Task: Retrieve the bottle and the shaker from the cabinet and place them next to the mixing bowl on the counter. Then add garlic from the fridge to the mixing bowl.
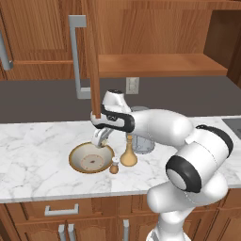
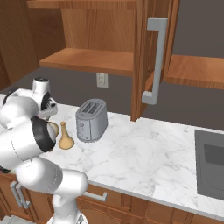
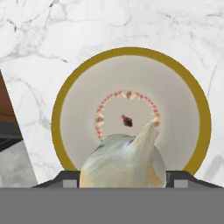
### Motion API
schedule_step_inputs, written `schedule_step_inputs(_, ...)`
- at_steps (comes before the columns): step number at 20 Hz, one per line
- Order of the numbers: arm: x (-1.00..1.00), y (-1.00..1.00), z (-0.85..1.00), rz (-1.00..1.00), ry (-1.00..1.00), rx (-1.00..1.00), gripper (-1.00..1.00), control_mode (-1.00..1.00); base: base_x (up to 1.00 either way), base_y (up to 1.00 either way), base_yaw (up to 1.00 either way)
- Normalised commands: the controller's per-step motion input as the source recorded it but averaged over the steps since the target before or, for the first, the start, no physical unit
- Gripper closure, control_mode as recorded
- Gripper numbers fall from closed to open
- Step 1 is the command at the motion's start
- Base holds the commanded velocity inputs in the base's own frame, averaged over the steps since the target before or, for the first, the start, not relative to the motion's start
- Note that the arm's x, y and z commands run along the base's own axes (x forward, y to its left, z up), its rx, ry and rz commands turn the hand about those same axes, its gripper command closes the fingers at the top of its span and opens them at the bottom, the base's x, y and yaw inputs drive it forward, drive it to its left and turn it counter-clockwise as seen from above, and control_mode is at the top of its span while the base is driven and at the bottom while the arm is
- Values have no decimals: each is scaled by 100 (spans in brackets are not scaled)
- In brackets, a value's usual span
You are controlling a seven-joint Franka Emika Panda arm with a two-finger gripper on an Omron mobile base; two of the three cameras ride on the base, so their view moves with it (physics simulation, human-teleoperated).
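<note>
My gripper [image 1: 99, 139] hangs just above the mixing bowl [image 1: 75, 159], pointing down into it. In the hand view the gripper [image 3: 123, 178] is shut on a pale garlic bulb [image 3: 124, 161], directly over the gold-rimmed bowl [image 3: 131, 53] with its red dotted ring inside. A tan bottle [image 1: 128, 153] stands on the marble counter right of the bowl, and the small shaker [image 1: 114, 165] sits beside the bowl's right rim. From the right base camera the bottle [image 2: 65, 138] stands left of the toaster.
A silver toaster [image 2: 91, 119] stands behind the bottle. An open wooden cabinet door [image 1: 91, 56] with a grey handle [image 1: 77, 56] hangs right above the gripper. A sink [image 2: 210, 162] lies far right on the counter [image 2: 144, 153].
</note>
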Motion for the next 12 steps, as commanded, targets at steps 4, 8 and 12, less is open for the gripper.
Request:
schedule_step_inputs(4,27,1,-28,0,1,-2,100,-100,0,0,0)
schedule_step_inputs(8,27,4,-45,0,0,-10,100,-100,0,0,0)
schedule_step_inputs(12,13,9,-40,0,0,-10,100,-100,0,0,0)
